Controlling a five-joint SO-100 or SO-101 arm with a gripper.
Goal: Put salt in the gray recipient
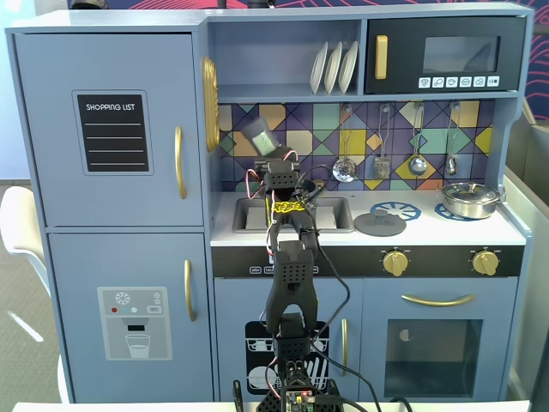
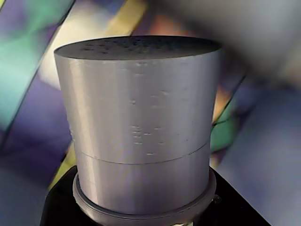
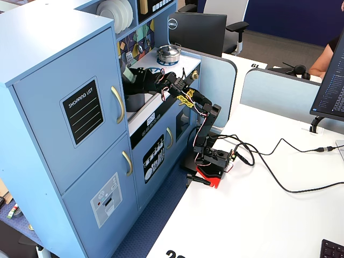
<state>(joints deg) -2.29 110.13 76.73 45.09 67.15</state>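
Note:
The salt [image 1: 258, 136] is a slim dark-gray shaker with a pale green label, held tilted in the air in front of the tiled backsplash, above the sink area. My gripper [image 1: 266, 154] is shut on it from below. In the wrist view the shaker's lighter gray cap [image 2: 141, 122] fills the frame, with the black jaws of the gripper [image 2: 143, 212] on either side of its base. In the side fixed view the salt [image 3: 128, 73] hangs just above the gray recipient [image 3: 135, 100], a dark matte pot in the sink. The arm hides the pot in the front fixed view.
A flat gray lid with a knob [image 1: 380, 224] lies on the counter right of the sink [image 1: 330, 215]. A shiny silver pan [image 1: 470, 199] sits on the far right burner. Utensils [image 1: 417, 163] hang on the backsplash, and a shelf with plates [image 1: 334, 67] is above.

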